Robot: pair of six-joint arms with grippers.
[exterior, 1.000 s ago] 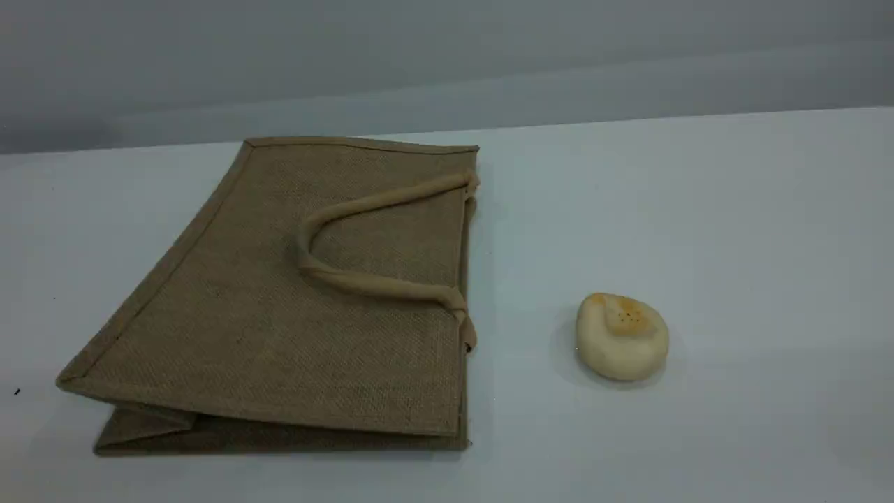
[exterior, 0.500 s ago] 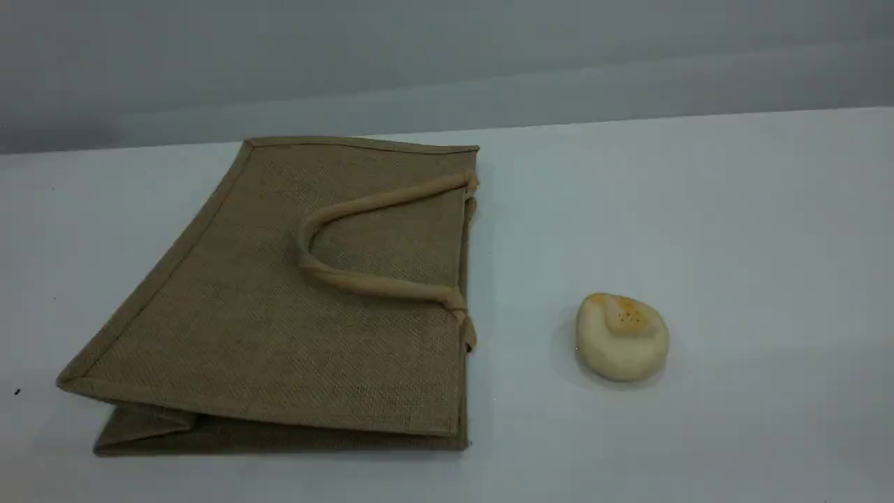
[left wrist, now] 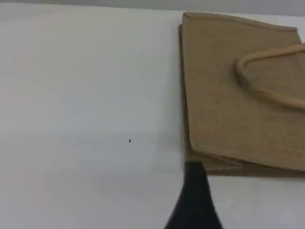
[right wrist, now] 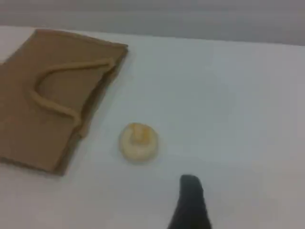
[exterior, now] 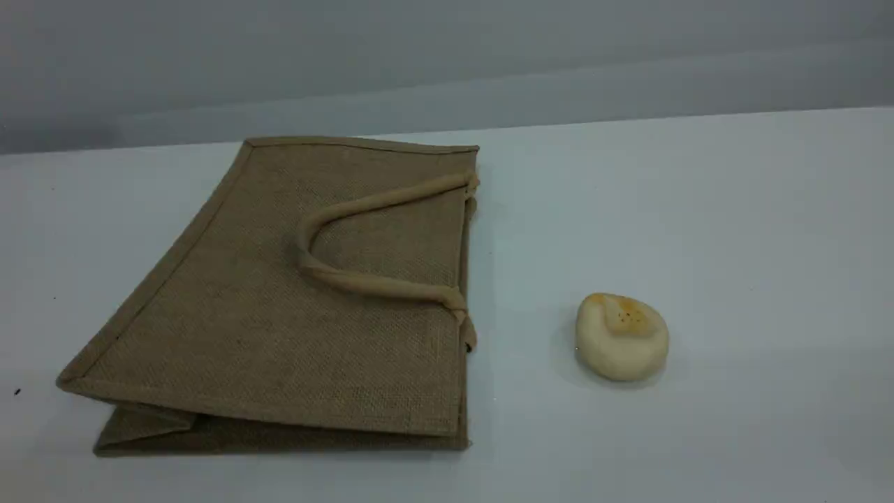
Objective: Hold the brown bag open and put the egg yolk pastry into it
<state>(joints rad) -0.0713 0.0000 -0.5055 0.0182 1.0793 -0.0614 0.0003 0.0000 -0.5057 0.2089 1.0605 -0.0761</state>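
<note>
The brown bag point(exterior: 279, 314) lies flat and closed on the left half of the white table, its mouth edge facing right. One beige loop handle point(exterior: 363, 283) rests on top of it. The egg yolk pastry point(exterior: 621, 337) sits on the table a short way right of the mouth. Neither arm shows in the scene view. In the left wrist view a dark fingertip point(left wrist: 195, 195) hangs above the table before the bag's point(left wrist: 228, 105) folded corner. In the right wrist view a dark fingertip point(right wrist: 190, 200) hovers near the pastry point(right wrist: 138, 141), apart from it. Both grippers hold nothing.
The white table point(exterior: 733, 244) runs back to a grey wall. A bare strip of tabletop separates bag and pastry. A tiny dark speck point(left wrist: 129, 140) lies on the table left of the bag.
</note>
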